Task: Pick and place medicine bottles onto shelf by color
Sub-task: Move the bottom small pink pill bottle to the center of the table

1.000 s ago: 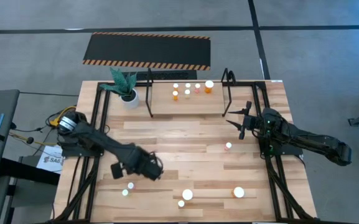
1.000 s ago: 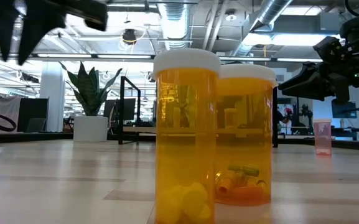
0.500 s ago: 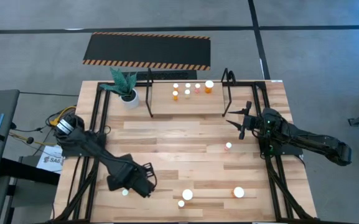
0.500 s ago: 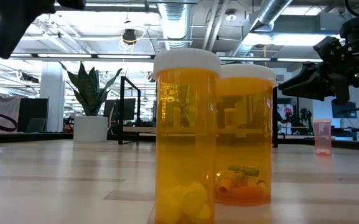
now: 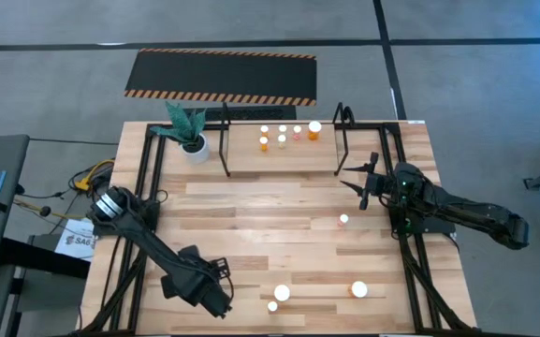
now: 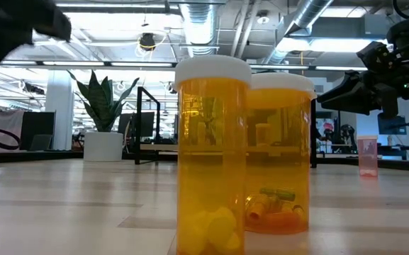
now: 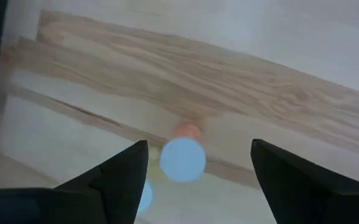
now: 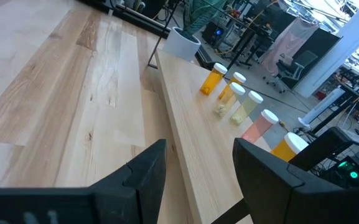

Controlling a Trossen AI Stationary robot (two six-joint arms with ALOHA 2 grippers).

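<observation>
- Your left tool hangs low over the near part of the surface, fingers spread wide and pinching nothing. In its wrist view a small white-capped bottle stands between the fingers; a second cap sits just beside one finger. Close carelessly and that finger could knock the neighbour over or trap both.
- These little bottles are light and tall for their base. A descent that lands off-centre would likely tip the target and send it rolling toward the near edge.
- Two larger bottles stand near the left tool; a wide swing on the way to the shelf could clip them.
- Six bottles already stand close together on the shelf. A placement too tight against them could topple the row, and a misread body colour puts the bottle in the wrong group.
- Your right tool waits by the shelf's right end loop, fingers partly apart and empty; one small bottle stands near it. Watch both arms converging at the shelf.
</observation>
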